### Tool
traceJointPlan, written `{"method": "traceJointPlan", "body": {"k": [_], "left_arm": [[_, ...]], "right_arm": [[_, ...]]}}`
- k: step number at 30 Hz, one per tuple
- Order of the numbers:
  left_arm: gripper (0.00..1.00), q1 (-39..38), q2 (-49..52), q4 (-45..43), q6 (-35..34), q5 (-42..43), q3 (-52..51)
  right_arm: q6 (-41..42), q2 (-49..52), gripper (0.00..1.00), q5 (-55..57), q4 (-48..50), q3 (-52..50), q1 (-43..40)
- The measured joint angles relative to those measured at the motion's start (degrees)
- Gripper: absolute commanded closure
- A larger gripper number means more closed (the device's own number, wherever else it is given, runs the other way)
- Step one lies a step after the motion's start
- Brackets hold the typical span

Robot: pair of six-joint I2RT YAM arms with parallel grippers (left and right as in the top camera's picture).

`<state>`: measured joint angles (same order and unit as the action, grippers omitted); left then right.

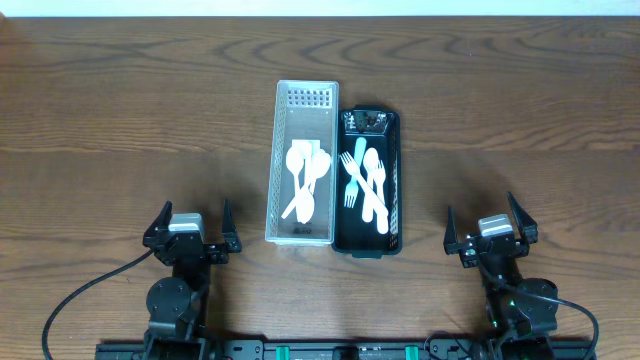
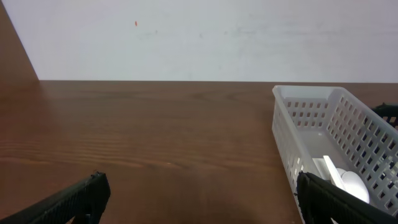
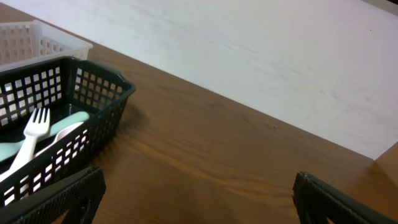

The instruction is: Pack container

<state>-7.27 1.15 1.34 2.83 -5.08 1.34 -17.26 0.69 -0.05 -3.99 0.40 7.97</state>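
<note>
A white slatted basket (image 1: pixel 281 140) and a black slatted basket (image 1: pixel 394 150) stand side by side at the table's middle. The white one holds white spoons (image 1: pixel 305 175). The black one holds forks and spoons (image 1: pixel 366 180), white and pale teal. My left gripper (image 1: pixel 190 228) is open and empty at the front left; in its wrist view (image 2: pixel 199 193) the white basket (image 2: pixel 298 124) is at the right. My right gripper (image 1: pixel 492 232) is open and empty at the front right; in its wrist view (image 3: pixel 196 193) the black basket (image 3: pixel 93 93) with a white fork (image 3: pixel 31 140) is at the left.
The brown wooden table (image 1: pixel 120 120) stretches around both baskets. A pale wall (image 2: pixel 199 37) stands behind the table's far edge. Nothing else lies on the table.
</note>
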Motion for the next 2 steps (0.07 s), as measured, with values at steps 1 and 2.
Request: {"method": "traceJointPlan", "body": {"k": [1, 2], "left_arm": [[0.02, 0.0, 0.0, 0.0, 0.0, 0.0, 0.0], [0.02, 0.0, 0.0, 0.0, 0.0, 0.0, 0.0]], "right_arm": [[0.0, 0.0, 0.01, 0.0, 0.0, 0.0, 0.0], [0.0, 0.0, 0.01, 0.0, 0.0, 0.0, 0.0]]}}
